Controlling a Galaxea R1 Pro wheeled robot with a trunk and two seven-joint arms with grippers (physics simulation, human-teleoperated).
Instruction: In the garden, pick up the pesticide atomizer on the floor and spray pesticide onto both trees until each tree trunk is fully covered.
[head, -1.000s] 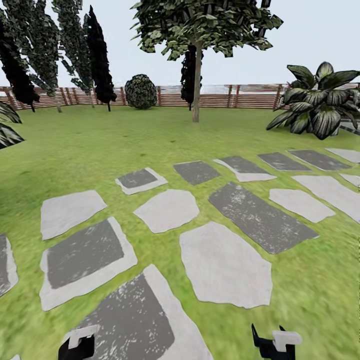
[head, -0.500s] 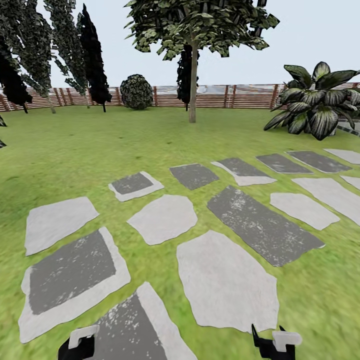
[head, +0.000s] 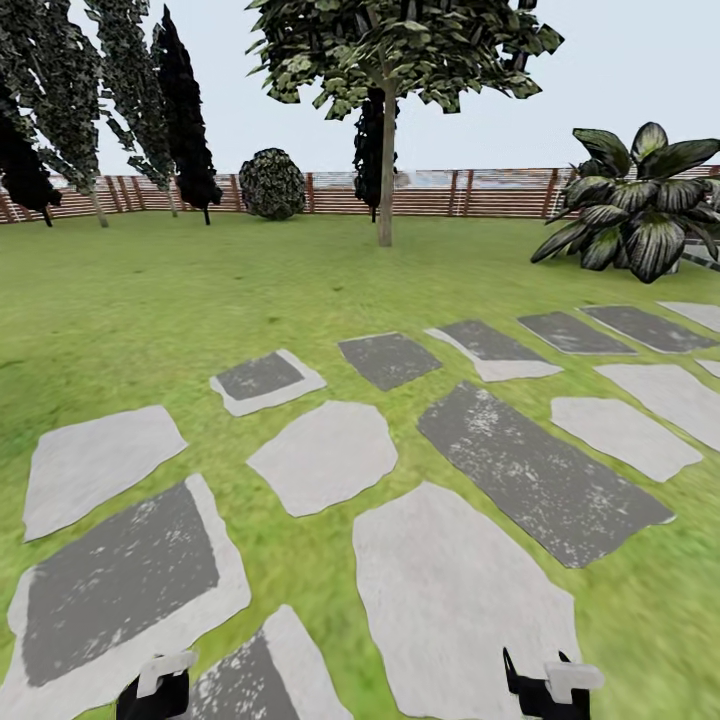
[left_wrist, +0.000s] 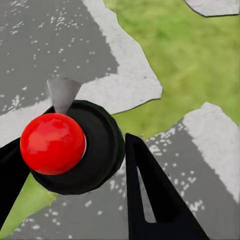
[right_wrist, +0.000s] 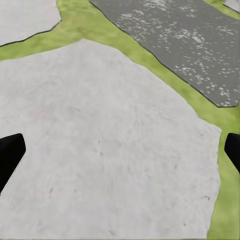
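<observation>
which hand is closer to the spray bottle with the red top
Left. The left hand has its fingers around the spray bottle; the right hand hangs open over a pale stepping stone.

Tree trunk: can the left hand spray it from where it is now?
Probably not yet. The left hand grips the atomizer between its fingers, but the trunk stands far across the lawn, near the fence. Nothing blocks the way; the robot likely needs to drive closer.
</observation>
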